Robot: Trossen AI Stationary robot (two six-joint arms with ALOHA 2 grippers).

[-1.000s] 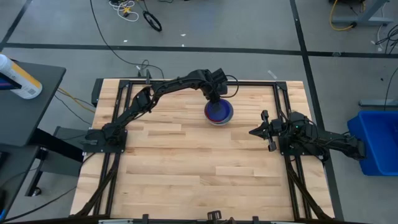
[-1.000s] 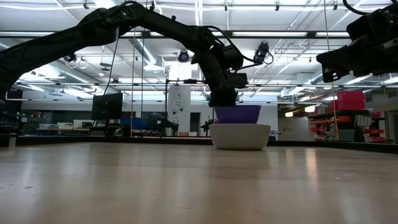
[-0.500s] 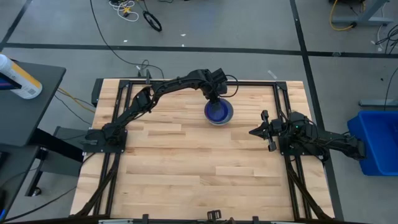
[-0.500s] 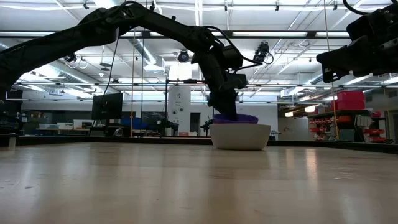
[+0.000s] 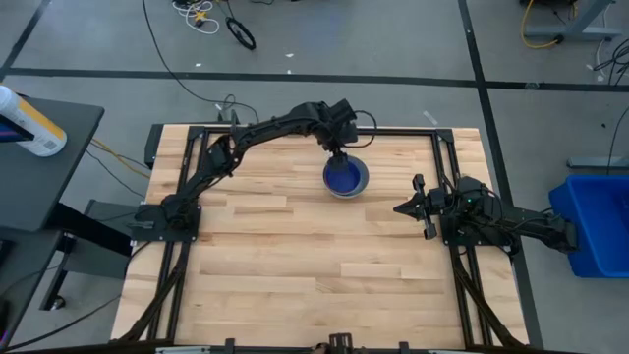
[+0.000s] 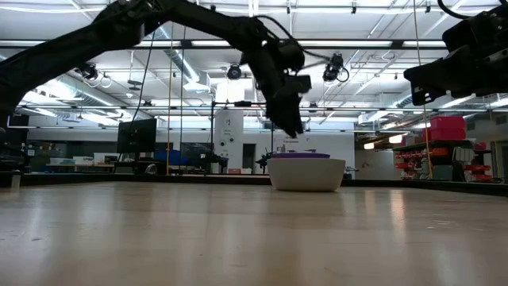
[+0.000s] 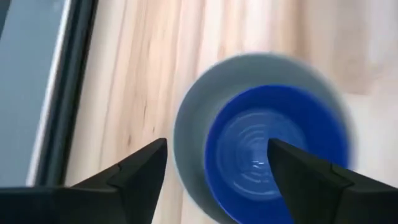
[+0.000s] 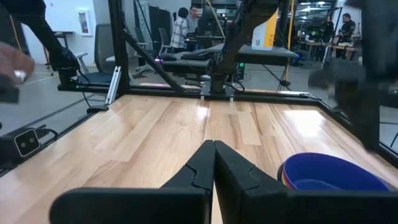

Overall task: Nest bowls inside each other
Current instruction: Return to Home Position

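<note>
A dark blue bowl (image 5: 343,177) sits nested inside a grey bowl (image 5: 363,183) on the far middle of the table. Only the blue bowl's rim (image 6: 302,156) shows above the grey bowl (image 6: 307,175), which stands on its base. My left gripper (image 5: 339,154) hangs open just above the stack's far side, touching nothing. In the left wrist view its fingers (image 7: 149,163) stand wide apart over the dark blue bowl (image 7: 273,155) and the grey bowl (image 7: 189,134). My right gripper (image 5: 401,208) waits shut at the table's right, level, with the dark blue bowl (image 8: 333,171) beside it.
Black frame rails (image 5: 187,147) run along the table's left, far and right edges. A blue bin (image 5: 595,224) stands on the floor off the right side. People (image 8: 186,25) stand in the room beyond the table. Bare wood fills the near half (image 5: 314,275).
My left gripper has opened and let go of the dark blue bowl, then risen above the stack. The bowl, which stood high over the grey bowl's rim, has dropped down into it so that only its rim shows.
</note>
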